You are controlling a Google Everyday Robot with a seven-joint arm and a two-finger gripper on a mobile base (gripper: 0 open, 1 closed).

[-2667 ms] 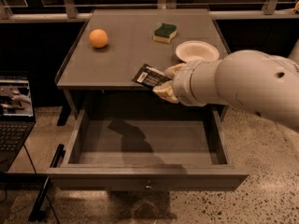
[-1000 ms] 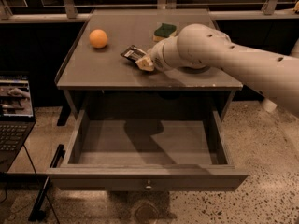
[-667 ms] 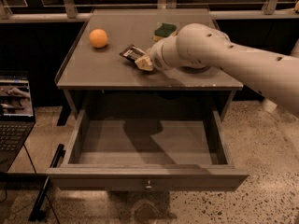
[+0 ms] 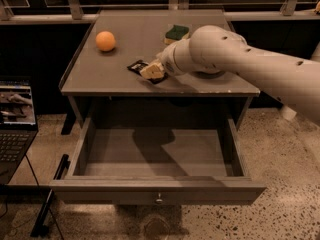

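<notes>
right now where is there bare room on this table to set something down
Bare: the tabletop at front left, between the orange and the front edge, and the floor of the open drawer. Crowded: centre right, where the gripper sits at the dark packet in front of the sponge, with the arm over that side.

Gripper (image 4: pixel 152 71) at tabletop (image 4: pixel 100 76) center, on dark packet (image 4: pixel 136 66). Wide gap betw. it & orange (image 4: pixel 105 41) at left. Sponge (image 4: pixel 176 32) close behind; arm (image 4: pixel 260 64) blocks right.
</notes>
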